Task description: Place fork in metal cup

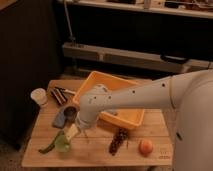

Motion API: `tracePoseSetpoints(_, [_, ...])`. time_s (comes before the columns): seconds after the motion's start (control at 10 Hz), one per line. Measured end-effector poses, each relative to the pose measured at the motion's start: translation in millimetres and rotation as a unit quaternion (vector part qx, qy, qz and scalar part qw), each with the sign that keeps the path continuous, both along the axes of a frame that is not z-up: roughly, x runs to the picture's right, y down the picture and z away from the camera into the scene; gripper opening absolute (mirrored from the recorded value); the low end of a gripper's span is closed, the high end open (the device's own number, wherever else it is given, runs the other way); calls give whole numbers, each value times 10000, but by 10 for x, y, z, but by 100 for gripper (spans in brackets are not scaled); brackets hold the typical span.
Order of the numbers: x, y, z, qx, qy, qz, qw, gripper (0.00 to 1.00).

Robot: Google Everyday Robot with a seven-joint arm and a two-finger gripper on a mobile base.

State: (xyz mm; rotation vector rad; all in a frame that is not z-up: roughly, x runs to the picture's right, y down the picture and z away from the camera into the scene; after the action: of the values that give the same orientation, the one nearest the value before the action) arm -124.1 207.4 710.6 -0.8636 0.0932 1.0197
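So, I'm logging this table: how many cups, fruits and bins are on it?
Cups: 3 (white cup, metal cup, green cup)
Fruit: 2 (grapes, round fruit)
Bins: 1 (yellow bin)
Total: 6
Pincer: between metal cup and green cup.

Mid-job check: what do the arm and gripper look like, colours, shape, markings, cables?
The arm is a thick, smooth, off-white tube with rounded joints and a row of small dark dots along its shell. No loose cables or lettering show. The gripper, a pale cream tip, sits between the metal cup and a green cup.
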Motion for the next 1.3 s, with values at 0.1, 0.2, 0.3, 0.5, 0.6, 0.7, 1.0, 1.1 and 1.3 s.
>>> tracePoseSetpoints(0.1, [16, -10, 19, 51, 39, 13, 10000, 80])
tracePoseSetpoints(0.2, [15, -30, 65, 228, 117, 49, 9997, 80])
tracePoseSetpoints(0.3, [37, -59, 168, 397, 185, 96, 9990, 80])
tracePoseSetpoints(0.5, [56, -111, 474, 578, 328, 61, 9978, 80])
tracePoseSetpoints(0.6, [-10, -143, 607, 639, 333, -5, 9974, 80])
tracePoseSetpoints(0.7, [-109, -169, 706, 634, 341, -68, 9974, 80])
tracePoseSetpoints(1.0, [-320, -94, 858, 587, 354, -330, 9971, 80])
tracePoseSetpoints(1.1, [-340, -70, 874, 572, 385, -405, 9968, 80])
tracePoseSetpoints(1.3, [-385, -19, 916, 529, 450, -539, 9961, 80])
